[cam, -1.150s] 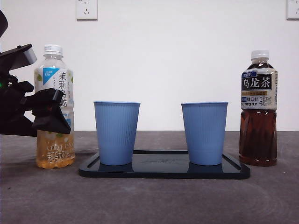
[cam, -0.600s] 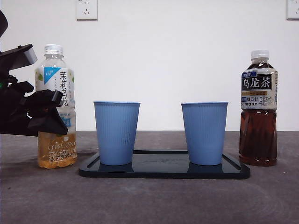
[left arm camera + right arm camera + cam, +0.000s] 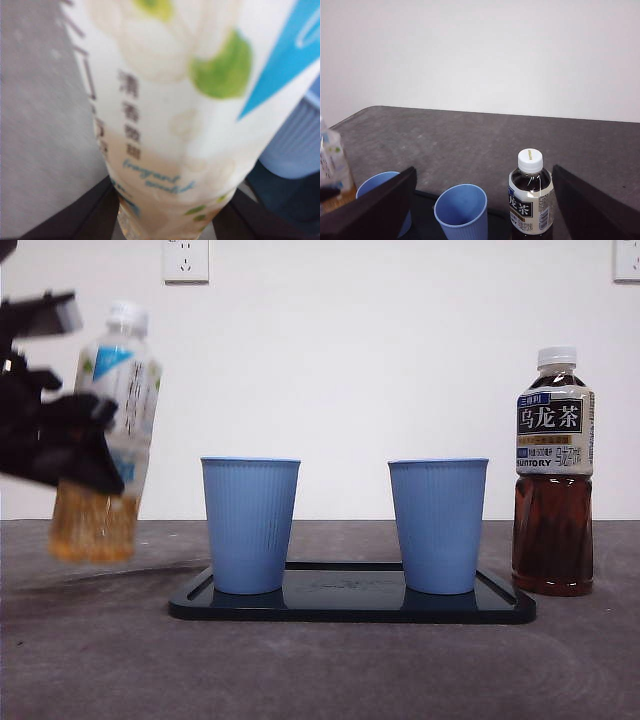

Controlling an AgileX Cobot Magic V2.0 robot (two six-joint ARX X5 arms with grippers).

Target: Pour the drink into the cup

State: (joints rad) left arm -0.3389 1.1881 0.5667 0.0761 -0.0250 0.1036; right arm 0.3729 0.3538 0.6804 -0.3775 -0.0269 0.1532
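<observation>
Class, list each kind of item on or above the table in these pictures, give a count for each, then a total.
Bottles: 2, the pale tea bottle lifted in the left tool, and the dark tea bottle standing.
Blue cups: 2, the left cup and the right cup.
Trays: 1, the black tray.
Total: 5

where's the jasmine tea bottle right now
In the front view the jasmine tea bottle is at the far left, lifted off the table and tilted, clamped in the left gripper, just left of the nearer blue cup on the tray.
</observation>
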